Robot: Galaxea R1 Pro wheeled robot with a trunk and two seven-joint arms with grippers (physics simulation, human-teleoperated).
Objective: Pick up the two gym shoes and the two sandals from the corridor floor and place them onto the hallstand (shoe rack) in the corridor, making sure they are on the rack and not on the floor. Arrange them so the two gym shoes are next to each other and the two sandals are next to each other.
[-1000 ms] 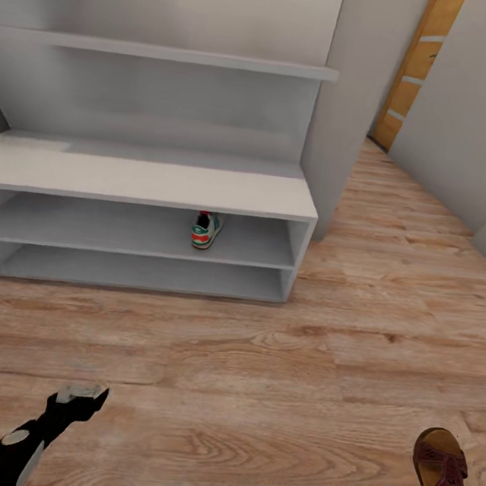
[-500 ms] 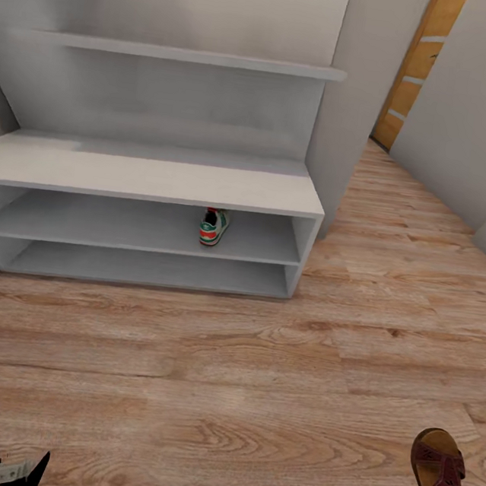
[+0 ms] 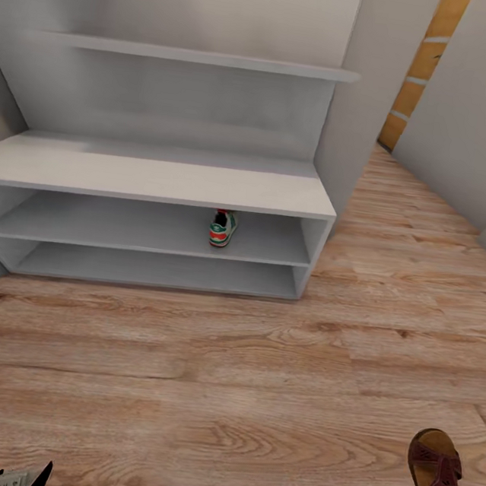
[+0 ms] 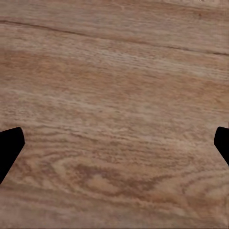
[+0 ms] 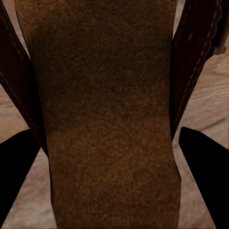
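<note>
The light grey hallstand (image 3: 152,177) stands ahead on the left. One white gym shoe (image 3: 222,229) with green stripes sits on its upper open shelf level, heel toward me. A dark brown-maroon sandal (image 3: 437,483) hangs at the lower right of the head view. Its tan footbed (image 5: 109,95) lies between the black fingertips of my right gripper (image 5: 114,176), which is shut on it. My left gripper (image 4: 114,148) is open over the wood-grain corridor floor (image 3: 217,378), with nothing between its fingers. It also peeks in low at the left as the left gripper (image 3: 19,478). The second gym shoe and second sandal are out of view.
A grey wall column (image 3: 373,99) flanks the hallstand's right end. Behind it the corridor runs back to an orange-brown door (image 3: 428,60). A grey wall (image 3: 482,113) closes the right side. Bare plank floor lies between me and the rack.
The camera has shifted, so the hallstand sits further right in the picture. My left gripper has dropped toward the picture's lower edge. The sandal stays in my right gripper.
</note>
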